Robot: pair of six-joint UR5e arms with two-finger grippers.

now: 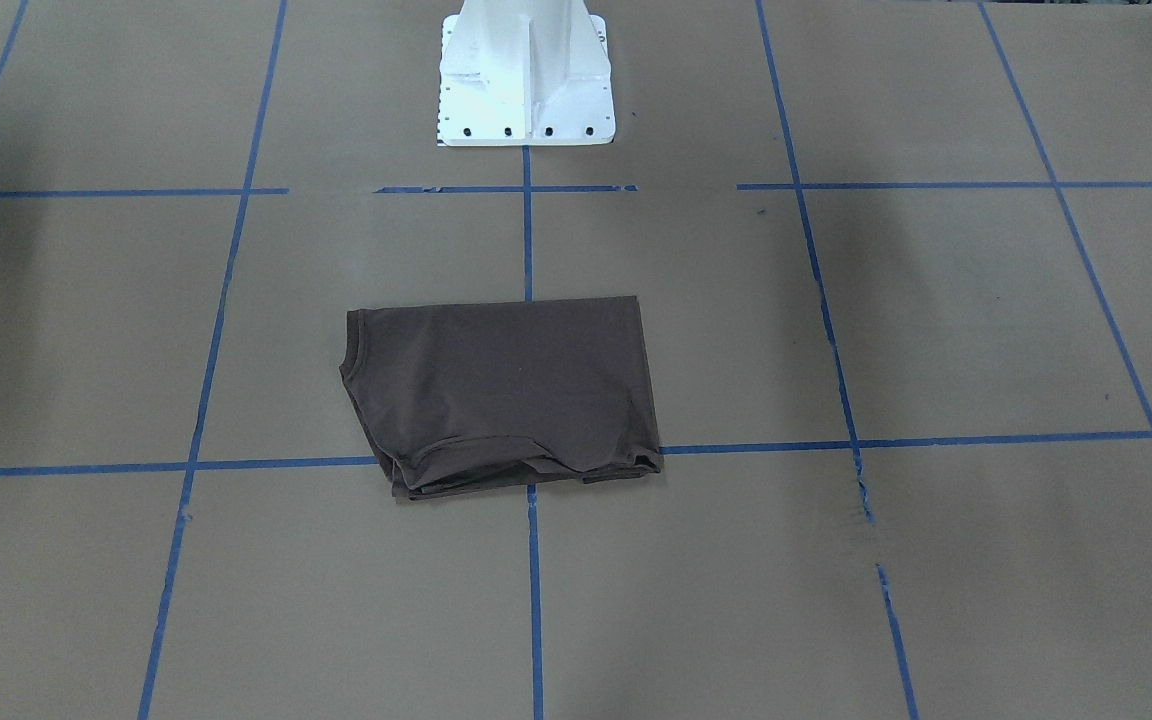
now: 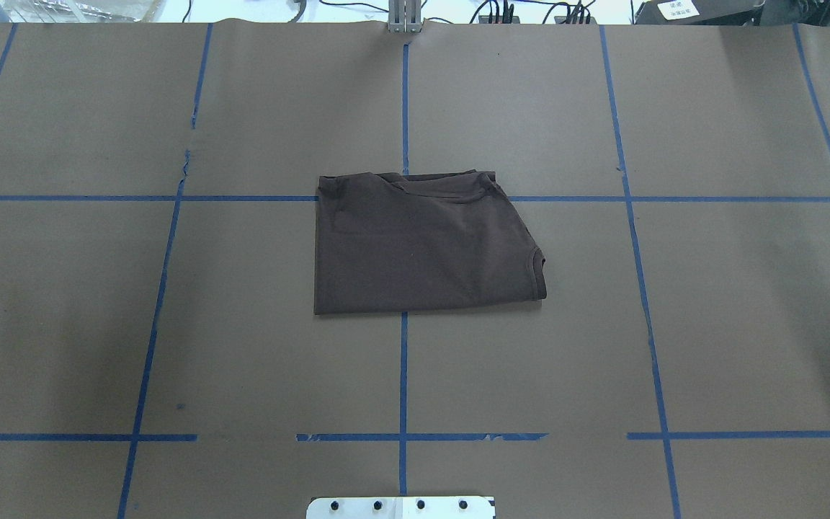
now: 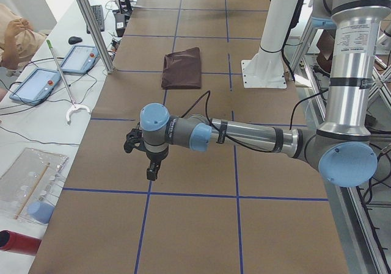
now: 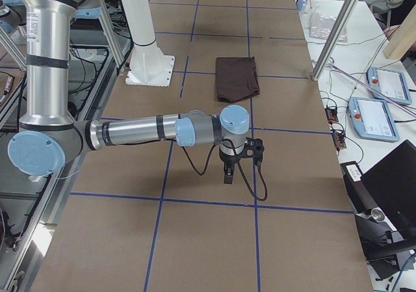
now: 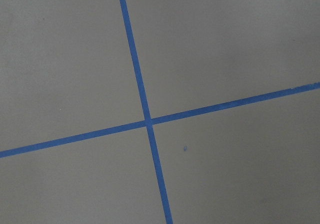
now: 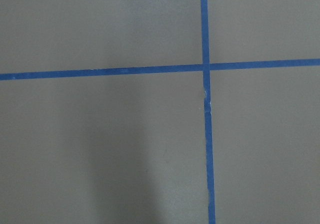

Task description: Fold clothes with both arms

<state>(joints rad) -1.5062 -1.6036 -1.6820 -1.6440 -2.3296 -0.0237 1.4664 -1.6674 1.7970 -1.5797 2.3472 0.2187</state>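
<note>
The dark brown T-shirt [image 1: 501, 395] lies folded into a compact rectangle at the middle of the brown-paper table, one sleeve opening at its edge. It also shows in the overhead view [image 2: 422, 245] and both side views [image 3: 183, 68] [image 4: 236, 79]. No arm touches it. The left gripper [image 3: 151, 170] hangs over bare paper, well away from the shirt at the table's left end. The right gripper [image 4: 227, 175] hangs likewise at the right end. Neither shows in the overhead or front view, so I cannot tell if they are open or shut. Both wrist views show only paper and blue tape.
The white pedestal base [image 1: 526, 75] stands behind the shirt. Blue tape lines [image 2: 403, 375] grid the paper. Metal posts [image 3: 91, 24] [image 4: 331, 45] stand at the far edge. Tablets [image 3: 36, 82] [image 4: 390, 84] and cables lie on the side bench beyond.
</note>
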